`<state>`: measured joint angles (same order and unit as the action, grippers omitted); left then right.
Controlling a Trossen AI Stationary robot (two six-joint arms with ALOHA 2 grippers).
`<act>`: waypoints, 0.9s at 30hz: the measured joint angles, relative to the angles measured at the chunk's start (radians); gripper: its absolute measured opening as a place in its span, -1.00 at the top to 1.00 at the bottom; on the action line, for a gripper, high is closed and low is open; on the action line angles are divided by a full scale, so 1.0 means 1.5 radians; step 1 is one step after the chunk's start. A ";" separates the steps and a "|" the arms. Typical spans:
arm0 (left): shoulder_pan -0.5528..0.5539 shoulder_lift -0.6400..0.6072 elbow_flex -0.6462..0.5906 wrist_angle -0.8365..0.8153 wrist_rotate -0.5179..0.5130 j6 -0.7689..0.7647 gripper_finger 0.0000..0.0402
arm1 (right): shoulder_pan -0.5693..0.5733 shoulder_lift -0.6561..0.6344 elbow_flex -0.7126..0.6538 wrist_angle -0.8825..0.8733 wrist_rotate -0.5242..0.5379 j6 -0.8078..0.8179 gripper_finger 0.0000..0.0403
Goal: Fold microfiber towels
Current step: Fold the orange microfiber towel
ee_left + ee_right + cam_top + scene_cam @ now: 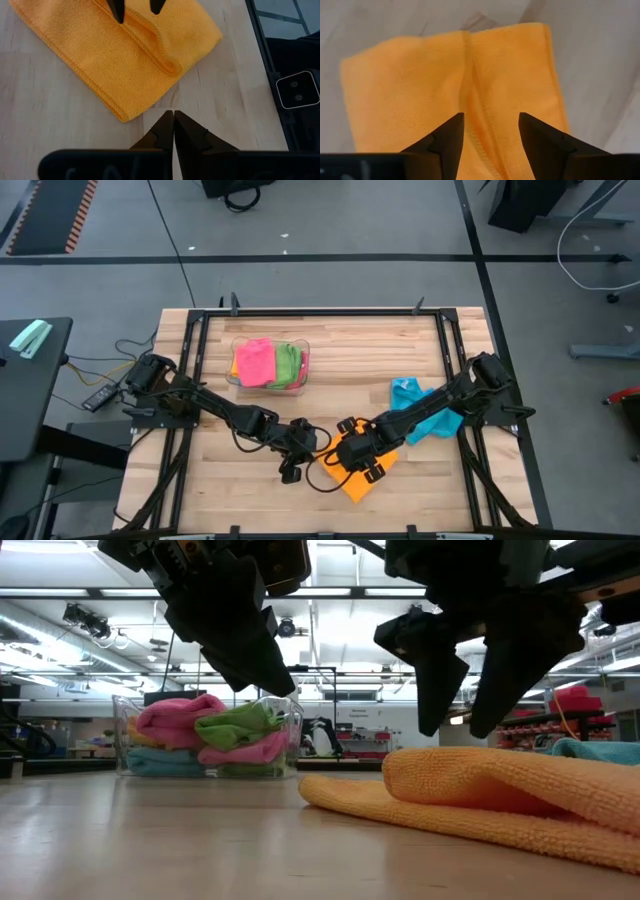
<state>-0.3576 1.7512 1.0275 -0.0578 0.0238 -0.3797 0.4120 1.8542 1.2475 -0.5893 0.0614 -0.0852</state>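
Observation:
An orange-yellow microfiber towel [372, 472] lies folded over on the wooden table near its front edge, a hemmed edge running across its top layer [150, 40]. My right gripper [490, 125] hangs open just above it, fingers pointing steeply down, clear of the cloth in the low view [455, 730]. My left gripper [173, 117] is shut and hovers over bare table beside the towel's corner, slanting down toward it. A blue towel [425, 418] lies crumpled to the right.
A clear plastic bin [238, 375] at the far left holds pink [254, 361] and green [288, 365] towels. A black frame [320, 311] runs round the table. Bare wood lies left of the orange towel and along the front edge.

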 joint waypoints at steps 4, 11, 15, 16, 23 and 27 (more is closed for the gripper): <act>0.000 0.000 0.000 0.000 0.000 0.000 0.93 | -0.004 0.000 -0.018 0.012 -0.015 -0.005 0.00; 0.000 0.000 0.000 0.000 0.000 0.000 0.89 | -0.025 0.001 -0.086 0.070 -0.034 -0.006 0.00; 0.000 0.000 0.000 0.000 0.000 0.000 0.88 | -0.024 0.001 -0.095 0.075 -0.035 -0.006 0.00; 0.000 0.000 0.000 0.000 0.000 0.000 0.89 | -0.022 0.001 -0.095 0.077 -0.035 -0.006 0.02; 0.000 0.000 0.000 0.000 0.000 0.000 0.93 | -0.015 0.001 -0.095 0.079 -0.025 -0.010 0.27; 0.000 0.000 0.000 0.000 0.000 0.000 0.90 | -0.016 0.001 -0.095 0.078 -0.023 -0.008 0.46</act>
<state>-0.3573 1.7512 1.0275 -0.0578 0.0238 -0.3794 0.3885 1.8549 1.1049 -0.4717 0.0265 -0.0976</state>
